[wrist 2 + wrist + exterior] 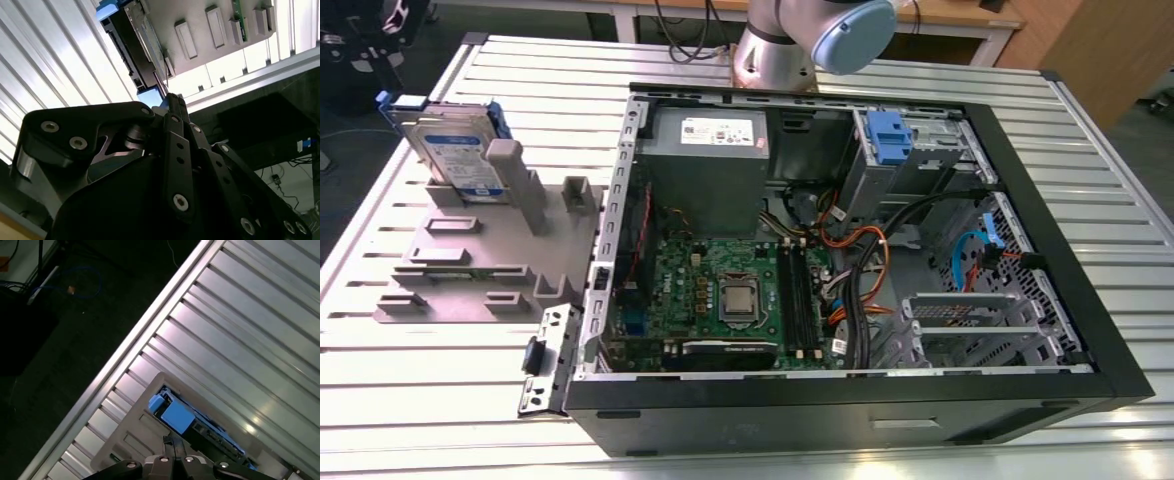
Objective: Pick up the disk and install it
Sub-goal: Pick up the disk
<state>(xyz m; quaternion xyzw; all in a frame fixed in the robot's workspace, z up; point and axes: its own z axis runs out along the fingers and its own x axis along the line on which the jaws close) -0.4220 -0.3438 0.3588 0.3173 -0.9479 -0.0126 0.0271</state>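
The disk, a silver drive with a white-and-blue label in a blue carrier, stands on edge in a grey holder on the table at the exterior view's left. In both wrist views my gripper hangs above the disk, apart from it. The black fingers meet at one tip with nothing between them. The carrier's blue end handle faces the gripper in the first wrist view.
An open black computer case lies on the slatted metal table, with a grey power-supply box, the motherboard and a drive bay holding a blue bracket. The arm's base stands behind the case.
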